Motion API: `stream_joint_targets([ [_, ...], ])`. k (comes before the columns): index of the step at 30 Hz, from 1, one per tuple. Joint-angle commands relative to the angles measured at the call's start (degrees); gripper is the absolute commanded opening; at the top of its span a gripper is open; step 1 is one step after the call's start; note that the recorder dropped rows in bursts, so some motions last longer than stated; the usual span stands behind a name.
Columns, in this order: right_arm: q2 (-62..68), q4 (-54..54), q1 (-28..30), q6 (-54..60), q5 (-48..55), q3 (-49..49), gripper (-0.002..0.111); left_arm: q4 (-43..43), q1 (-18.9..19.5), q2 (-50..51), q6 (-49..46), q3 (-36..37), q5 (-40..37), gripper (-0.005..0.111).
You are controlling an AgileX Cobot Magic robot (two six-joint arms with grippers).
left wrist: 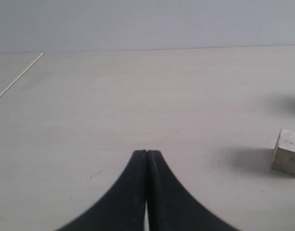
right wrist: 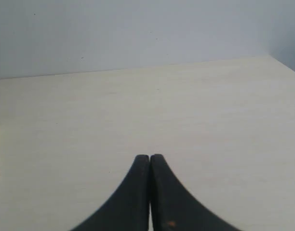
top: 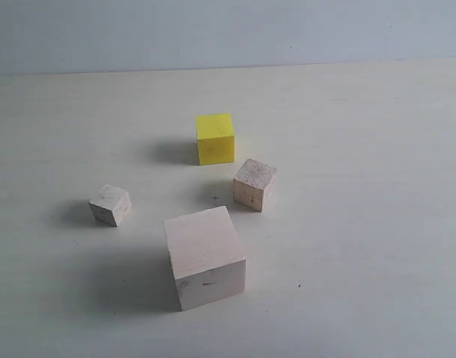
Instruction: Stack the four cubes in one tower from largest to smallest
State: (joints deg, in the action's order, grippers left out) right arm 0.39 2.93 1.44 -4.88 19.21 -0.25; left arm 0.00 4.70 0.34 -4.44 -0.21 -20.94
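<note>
On the table (top: 377,186), the large pale wooden cube (top: 206,257) sits nearest. The yellow cube (top: 215,138) is farthest back, the medium bare-wood cube (top: 255,184) to the right between them, and the small bare-wood cube (top: 111,204) off left. All stand apart. The left gripper (left wrist: 146,153) and right gripper (right wrist: 150,157) are both pinched closed, empty.

Pale wood-grain table (top: 377,149) w/ tiny dark mark (top: 215,198) near its middle; plain grey-blue wall (top: 228,33) behind.

Unstacked, yellow cube (top: 215,138) is sitting toward back edge, large pale cube (top: 206,257) toward front edge. Between them, medium cube (top: 255,184) and small cube (top: 111,204) are lying apart, small one nearer left edge.
</note>
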Motion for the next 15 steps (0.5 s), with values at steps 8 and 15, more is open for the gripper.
stream_joint_targets([
  [8, -0.39, 0.0, -0.07, 0.18, -0.64, 0.25, 0.0, -0.33, -0.27, -0.34, 0.41, 0.21, 0.26, 0.0],
  [15, -0.39, 0.99, -0.07, 0.44, -5.12, 0.25, 0.0, -0.33, -0.27, -0.34, 0.41, 0.21, 0.26, 0.0],
])
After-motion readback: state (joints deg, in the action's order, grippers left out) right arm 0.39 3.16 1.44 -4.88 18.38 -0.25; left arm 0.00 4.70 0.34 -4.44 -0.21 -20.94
